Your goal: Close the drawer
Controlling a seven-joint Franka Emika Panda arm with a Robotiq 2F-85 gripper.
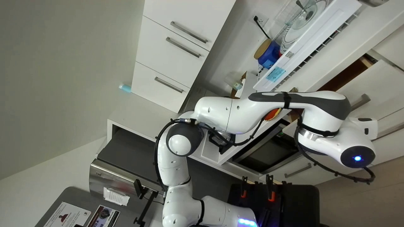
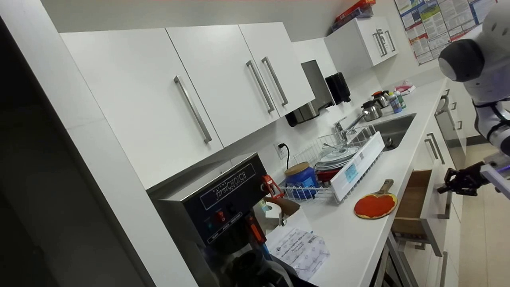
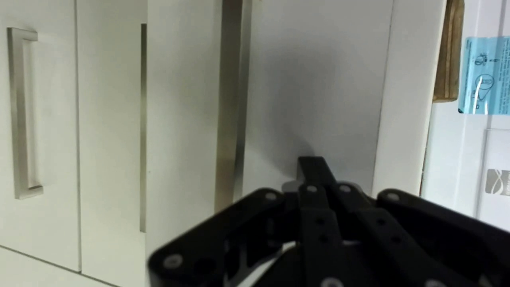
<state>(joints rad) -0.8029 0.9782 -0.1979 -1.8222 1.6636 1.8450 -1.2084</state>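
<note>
The drawer (image 2: 433, 217) stands open below the counter, its tan wooden interior (image 2: 414, 193) showing in an exterior view. It also shows partly behind my arm in an exterior view (image 1: 380, 86). In the wrist view its white front (image 3: 314, 79) faces me, with the silver bar handle (image 3: 230, 99) to the left of my fingers. My gripper (image 3: 312, 165) is shut and empty, its fingertips together at the front panel between the handle and the top edge. It also shows in an exterior view (image 2: 442, 189). Whether the tips touch the panel I cannot tell.
The white counter (image 2: 338, 243) runs above the drawer. On it are a red paddle-shaped item (image 2: 375, 205), a dish rack (image 2: 358, 171) and a blue jar (image 2: 301, 183). Other white fronts with bar handles (image 3: 24, 115) lie beside the drawer. A microwave (image 1: 268, 151) sits in the lower cabinets.
</note>
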